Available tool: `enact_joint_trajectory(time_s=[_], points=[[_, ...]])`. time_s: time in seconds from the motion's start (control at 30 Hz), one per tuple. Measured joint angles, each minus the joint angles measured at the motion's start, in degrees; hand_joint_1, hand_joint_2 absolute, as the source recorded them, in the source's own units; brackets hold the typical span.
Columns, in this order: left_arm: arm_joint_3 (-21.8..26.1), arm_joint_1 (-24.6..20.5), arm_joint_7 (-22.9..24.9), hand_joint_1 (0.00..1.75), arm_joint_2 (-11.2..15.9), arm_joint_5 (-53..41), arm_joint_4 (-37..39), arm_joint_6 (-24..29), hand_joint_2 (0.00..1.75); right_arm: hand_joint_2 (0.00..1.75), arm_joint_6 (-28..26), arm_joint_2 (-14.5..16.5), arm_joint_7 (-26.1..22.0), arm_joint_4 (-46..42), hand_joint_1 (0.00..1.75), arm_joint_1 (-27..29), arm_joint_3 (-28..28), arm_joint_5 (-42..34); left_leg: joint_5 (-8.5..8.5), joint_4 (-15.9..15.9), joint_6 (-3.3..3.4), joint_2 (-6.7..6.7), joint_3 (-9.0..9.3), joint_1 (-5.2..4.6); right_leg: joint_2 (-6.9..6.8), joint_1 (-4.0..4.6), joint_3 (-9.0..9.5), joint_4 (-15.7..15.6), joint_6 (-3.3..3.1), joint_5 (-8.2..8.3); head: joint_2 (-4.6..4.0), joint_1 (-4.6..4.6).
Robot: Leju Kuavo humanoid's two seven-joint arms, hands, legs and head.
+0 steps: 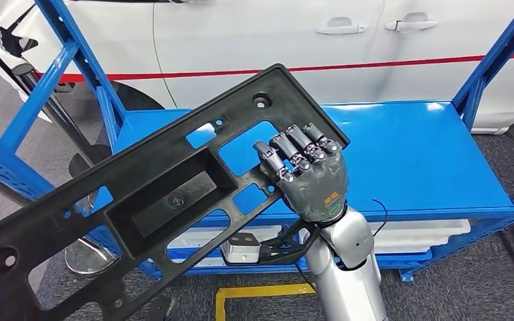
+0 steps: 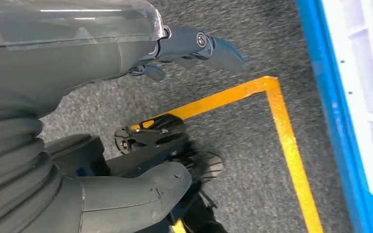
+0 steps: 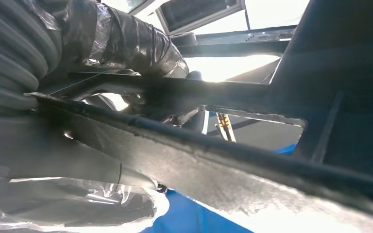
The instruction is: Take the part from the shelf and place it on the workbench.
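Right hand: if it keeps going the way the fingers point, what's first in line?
The right hand already grips the black part. Its fingers point up and away over the blue shelf; beyond that, probably the white car. Depth is unclear.

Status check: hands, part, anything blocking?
Right hand grips the black plastic part, held tilted above the blue shelf. Left hand hangs over the floor, holding nothing. Nothing seen in the way.

White car (image 1: 254, 33) behind, grey floor (image 1: 455, 294) w/ yellow tape (image 2: 286, 131), prob. carpet.
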Motion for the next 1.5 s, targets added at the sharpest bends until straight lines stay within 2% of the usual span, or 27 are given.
enact_joint_trajectory(time_s=[0.07, 0.1, 0.23, 0.27, 0.3, 0.37, 0.4, 0.43, 0.47, 0.53, 0.6, 0.67, 0.73, 0.77, 0.83, 0.9, 0.93, 1.0, 1.07, 1.13, 1.2, 1.27, 1.3, 1.4, 1.43, 1.47, 1.5], points=[[-0.01, -0.22, 0.14, 0.0, 0.01, -0.23, -0.01, 0.01, 1.75, 1.75, -0.01, 0.01, 0.19, 0.02, 1.75, 0.0, 0.0, 0.33, 1.94, -7.67, 0.41, -0.01, 5.02, -0.19, 0.02, 0.05, -0.89, 0.12, 0.41, 0.97, 0.0, 0.0], [-0.02, -0.36, 0.2, 0.0, -0.01, -0.33, -0.01, 0.02, 1.75, 1.75, -0.01, 0.01, 0.21, 0.02, 1.75, 0.0, 0.0, 0.29, 2.5, -10.1, 0.7, -0.04, 6.38, -0.37, 0.02, 0.05, -1.1, 0.05, 0.75, 1.44, 0.0, -0.01], [0.01, -0.44, 0.42, 0.0, -0.14, -0.67, -0.01, 0.06, 1.75, 1.75, -0.02, 0.01, 0.04, 0.05, 1.75, 0.01, 0.0, 0.04, 4.46, -11.43, 2.07, -0.03, 6.07, -0.77, 0.11, -0.14, -1.33, -0.69, 2.15, 3.05, 0.0, 0.02], [0.01, -0.5, 0.45, 0.0, -0.22, -0.72, -0.01, 0.06, 1.75, 1.75, -0.02, -0.02, -0.02, 0.05, 1.75, 0.01, 0.0, 0.02, 5.28, -11.71, 2.49, 0.11, 5.68, -0.66, 0.21, -0.14, -1.7, -0.1, 2.37, 1.99, 0.0, 0.02], [0.01, -0.6, 0.46, 0.0, -0.32, -0.74, -0.01, 0.06, 1.75, 1.75, -0.02, -0.04, -0.07, 0.05, 1.75, 0.01, 0.0, 0.02, 6.17, -11.98, 2.9, 0.27, 5.09, -0.55, 0.3, -0.13, -2.35, 1.6, 2.53, -0.25, 0.0, 0.04], [0.0, -0.81, 0.45, 0.0, -0.48, -0.78, -0.01, 0.06, 1.75, 1.75, -0.02, -0.07, -0.08, 0.06, 1.75, 0.01, 0.0, 0.02, 7.68, -12.09, 3.45, 0.49, 3.43, -0.54, 0.35, -0.16, -4.07, 8.24, 2.7, -6.63, 0.0, 0.05], [0.0, -0.83, 0.46, 0.0, -0.52, -0.79, -0.01, 0.06, 1.75, 1.75, -0.02, -0.1, -0.08, 0.06, 1.75, 0.02, 0.0, 0.05, 8.34, -12.01, 3.51, 0.56, 2.49, -0.61, 0.35, -0.17, -4.68, 12.0, 2.78, -8.81, 0.0, 0.04], [0.0, -0.83, 0.45, 0.0, -0.55, -0.8, -0.01, 0.06, 1.75, 1.75, -0.02, -0.13, -0.07, 0.06, 1.75, 0.05, 0.0, 0.1, 8.98, -11.9, 3.47, 0.61, 1.55, -0.65, 0.34, -0.19, -4.77, 14.76, 2.85, -9.57, 0.0, 0.03], [0.01, -0.83, 0.45, 0.0, -0.57, -0.81, -0.01, 0.05, 1.75, 1.75, -0.02, -0.15, -0.05, 0.06, 1.75, 0.07, 0.0, 0.16, 9.59, -11.74, 3.38, 0.65, 0.57, -0.68, 0.34, -0.21, -4.0, 15.86, 2.89, -8.99, 0.0, 0.03], [0.01, -0.87, 0.45, 0.0, -0.61, -0.81, -0.01, 0.03, 1.75, 1.75, -0.02, -0.17, -0.02, 0.06, 1.75, 0.11, 0.0, 0.26, 10.61, -11.19, 3.09, 0.68, -1.24, -0.68, 0.33, -0.23, 0.45, 12.22, 2.78, -6.37, 0.0, 0.03], [0.01, -0.91, 0.45, 0.0, -0.65, -0.82, -0.01, 0.0, 1.75, 1.75, -0.02, -0.16, 0.0, 0.04, 1.75, 0.1, 0.02, 0.37, 11.36, -10.46, 2.58, 0.61, -2.54, -0.79, 0.39, -0.09, 6.6, 4.34, 2.42, -6.59, 0.0, 0.0], [-0.01, -0.97, 0.44, 0.0, -0.72, -0.84, -0.01, -0.03, 1.75, 1.75, -0.02, -0.15, 0.02, 0.02, 1.75, 0.1, 0.03, 0.55, 12.16, -10.1, 1.91, 0.55, -3.11, -0.85, 0.47, 0.24, 9.36, -0.21, 1.92, -7.9, 0.0, -0.02], [-0.01, -0.93, 0.44, 0.0, -0.78, -0.84, 0.0, -0.05, 1.75, 1.75, -0.02, -0.15, 0.03, 0.02, 1.75, 0.1, 0.04, 0.72, 12.76, -10.04, 1.2, 0.46, -3.43, -0.63, 0.35, 0.36, 8.81, -0.67, 1.12, -7.21, 0.0, 0.02], [-0.01, -0.85, 0.45, 0.0, -0.79, -0.84, 0.01, -0.05, 1.75, 1.75, -0.02, -0.15, 0.03, 0.03, 1.75, 0.1, 0.05, 0.78, 11.91, -9.48, 0.87, 0.38, -3.86, -0.49, 0.24, 0.32, 8.31, -0.74, 0.62, -6.57, 0.0, -0.02], [-0.01, -0.74, 0.47, 0.0, -0.83, -0.86, 0.02, -0.07, 1.75, 1.75, -0.01, -0.14, 0.03, 0.05, 1.75, 0.09, 0.07, 0.83, 7.07, -5.55, 0.33, 0.26, -5.25, -0.22, -0.01, 0.16, 6.84, -0.98, -0.2, -5.09, 0.0, -0.08], [-0.02, -0.77, 0.47, 0.0, -0.85, -0.87, 0.02, -0.1, 1.75, 1.75, 0.0, -0.13, 0.08, 0.07, 1.75, 0.09, 0.08, 0.87, 1.59, 1.18, -0.01, 0.27, -6.63, -0.12, -0.06, 0.29, 4.99, -0.93, -0.51, -3.64, 0.0, -0.13], [-0.02, -0.79, 0.47, 0.0, -0.86, -0.88, 0.02, -0.13, 1.75, 1.75, 0.0, -0.13, 0.12, 0.07, 1.75, 0.1, 0.09, 0.91, 0.6, 4.07, -0.07, 0.27, -6.82, -0.09, -0.08, 0.36, 3.99, -0.87, -0.5, -2.9, 0.0, -0.13], [-0.02, -0.81, 0.47, 0.0, -0.87, -0.89, 0.01, -0.15, 1.75, 1.75, -0.01, -0.13, 0.2, 0.09, 1.75, 0.09, 0.09, 0.98, 2.57, 5.34, 0.05, 0.27, -4.93, -0.13, -0.1, 0.45, 1.91, -0.64, -0.41, -1.45, 0.0, -0.14], [-0.02, -0.95, 0.47, 0.0, -0.87, -0.89, 0.0, -0.16, 1.75, 1.75, -0.01, -0.13, 0.23, 0.09, 1.75, 0.09, 0.09, 1.0, 5.01, -0.52, 0.51, 0.26, 0.63, -0.24, -0.1, 0.48, 0.21, -0.4, -0.19, -0.13, 0.0, -0.15], [-0.02, -1.23, 0.46, 0.0, -0.88, -0.89, -0.01, -0.17, 1.75, 1.75, -0.02, -0.13, 0.27, 0.08, 1.75, 0.07, 0.1, 1.01, 3.98, -8.71, 1.04, 0.23, 6.35, -0.54, -0.14, 0.5, -0.54, -0.35, 0.31, 1.03, 0.0, -0.14], [-0.02, -1.39, 0.45, 0.0, -0.91, -0.9, -0.01, -0.19, 1.75, 1.75, -0.02, -0.13, 0.3, 0.07, 1.75, 0.06, 0.13, 1.03, 3.04, -12.33, 1.54, 0.19, 8.16, -0.95, -0.25, 0.37, -0.58, -0.76, 1.02, 2.23, 0.0, -0.13], [-0.02, -1.36, 0.46, 0.0, -0.99, -0.91, -0.01, -0.22, 1.75, 1.75, -0.02, -0.16, 0.32, 0.06, 1.75, 0.06, 0.15, 1.04, 4.42, -12.87, 2.27, 0.35, 7.52, -0.83, -0.19, 0.26, -0.83, -0.9, 1.7, 2.33, 0.0, -0.11], [-0.02, -1.37, 0.47, 0.0, -1.04, -0.92, -0.01, -0.23, 1.75, 1.75, -0.02, -0.19, 0.34, 0.06, 1.75, 0.05, 0.15, 1.03, 5.29, -13.14, 2.73, 0.5, 6.99, -0.7, -0.08, 0.24, -1.3, -0.01, 1.97, 0.81, 0.0, -0.09], [-0.02, -1.42, 0.47, 0.0, -1.2, -0.92, -0.01, -0.27, 1.75, 1.75, -0.02, -0.25, 0.37, 0.06, 1.75, 0.04, 0.15, 1.0, 7.75, -13.1, 3.48, 0.8, 4.21, -0.7, 0.12, 0.04, -3.85, 9.14, 2.52, -7.88, 0.0, -0.08], [-0.02, -1.39, 0.47, 0.0, -1.21, -0.92, -0.01, -0.28, 1.75, 1.75, -0.02, -0.27, 0.37, 0.07, 1.75, 0.05, 0.15, 1.0, 8.48, -12.89, 3.43, 0.84, 3.05, -0.73, 0.13, -0.03, -4.38, 12.77, 2.67, -9.26, 0.0, -0.09], [-0.02, -1.36, 0.47, 0.0, -1.21, -0.92, -0.01, -0.3, 1.75, 1.75, -0.02, -0.28, 0.38, 0.07, 1.75, 0.07, 0.15, 1.0, 9.16, -12.61, 3.35, 0.88, 1.87, -0.76, 0.14, -0.12, -4.23, 15.09, 2.79, -8.99, 0.0, -0.08], [-0.02, -1.35, 0.47, 0.0, -1.21, -0.92, -0.01, -0.31, 1.75, 1.75, -0.02, -0.3, 0.38, 0.08, 1.75, 0.08, 0.15, 1.0, 9.79, -12.25, 3.21, 0.92, 0.69, -0.76, 0.13, -0.23, -3.21, 15.67, 2.87, -7.65, 0.0, -0.09]])
